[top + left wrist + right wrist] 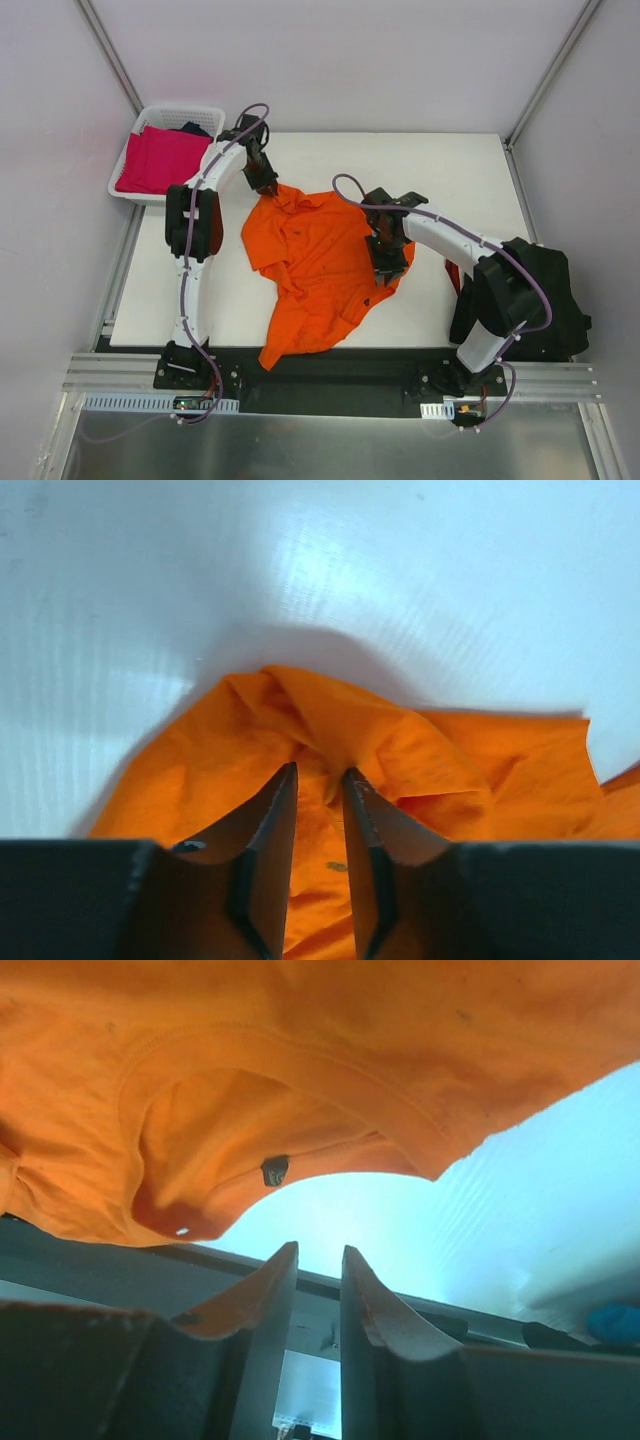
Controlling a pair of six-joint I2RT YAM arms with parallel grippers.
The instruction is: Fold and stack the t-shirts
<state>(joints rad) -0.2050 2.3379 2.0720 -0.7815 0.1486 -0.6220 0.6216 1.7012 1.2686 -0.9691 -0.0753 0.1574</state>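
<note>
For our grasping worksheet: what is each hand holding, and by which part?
Left hand pinches a bunched fold at the far edge of the orange t-shirt; right hand holds nothing, open over the cloth.

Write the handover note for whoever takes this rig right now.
Left gripper: jaws narrowly apart at a bunched fold of the orange t-shirt; grip uncertain.
Right gripper: narrowly open, nothing between its tips, over the shirt's right side.
The shirt lies crumpled on the table, one end over the near edge.
Magenta t-shirt and a dark one sit in the basket.
Done: no fold or stack on the table. Left: everything.
</note>
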